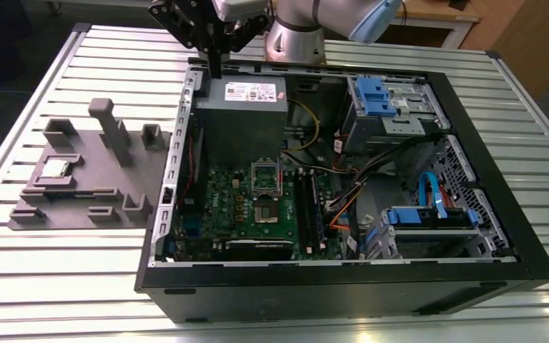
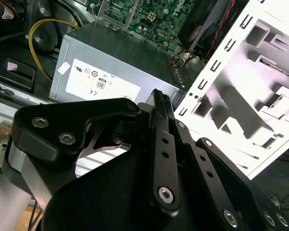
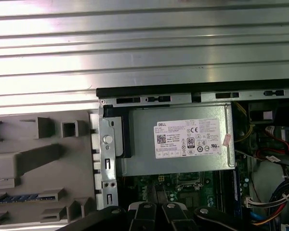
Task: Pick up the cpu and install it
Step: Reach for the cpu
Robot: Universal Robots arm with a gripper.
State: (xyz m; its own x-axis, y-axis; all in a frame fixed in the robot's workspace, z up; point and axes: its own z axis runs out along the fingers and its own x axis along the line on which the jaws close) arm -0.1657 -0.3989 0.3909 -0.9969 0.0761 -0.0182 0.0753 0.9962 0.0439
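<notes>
CPU (image 1: 57, 168) is lying flat, pale metal top up, in a shallow seat of the grey fixture (image 1: 83, 196). That fixture is sitting on the slatted counter (image 1: 65, 286) at the exterior view's left of the open computer case (image 1: 351, 275), and nothing is touching the chip. The claw (image 1: 215, 69) is hanging over the case's far edge, just above the power supply (image 1: 241, 107) and well apart from the CPU. In the second wrist view its fingertips (image 2: 159, 98) are looking pressed together with nothing between them. Judging by that, the pick is the step in hand and is not yet under way. Doing it well is, I think, calling for fingers that are spreading wide before coming down. They should be squaring to two opposite edges of the chip and descending straight, so the pads are meeting the edges rather than the metal top. The fixture's raised blocks are standing close around the seat, so a tilted approach is risking a nudge that unseats the chip. The socket (image 1: 266, 179) on the green motherboard (image 1: 241, 218) is showing a metal frame around a dark centre. As for writing, a white label (image 3: 190, 138) with dark print and round marks is covering part of the power supply's face. A small pale sticker (image 3: 226, 139) is sitting just beside it.
</notes>
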